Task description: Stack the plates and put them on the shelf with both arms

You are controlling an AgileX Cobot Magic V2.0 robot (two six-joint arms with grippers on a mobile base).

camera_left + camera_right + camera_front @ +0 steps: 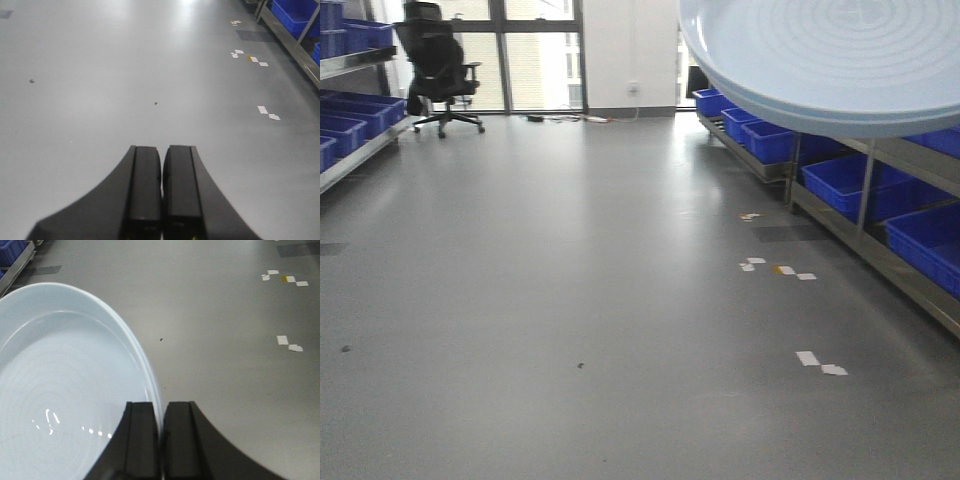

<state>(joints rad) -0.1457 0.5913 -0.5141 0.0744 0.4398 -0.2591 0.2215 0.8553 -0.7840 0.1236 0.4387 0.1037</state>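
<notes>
A pale blue-white plate (820, 60) hangs in the air at the upper right of the front view, seen from below. In the right wrist view the same plate (60, 390) fills the left half, and my right gripper (161, 407) is shut on its rim, one finger inside and one outside. My left gripper (162, 150) is shut with nothing between its fingers, pointing out over bare grey floor. A stainless-steel shelf rack (865, 205) runs along the right wall below the plate. Neither gripper shows in the front view.
Blue crates (850, 180) fill the right rack, and more blue crates (355, 120) sit on a rack at the left. A black office chair (440, 65) stands at the back by the windows. White tape scraps (820, 362) mark the grey floor.
</notes>
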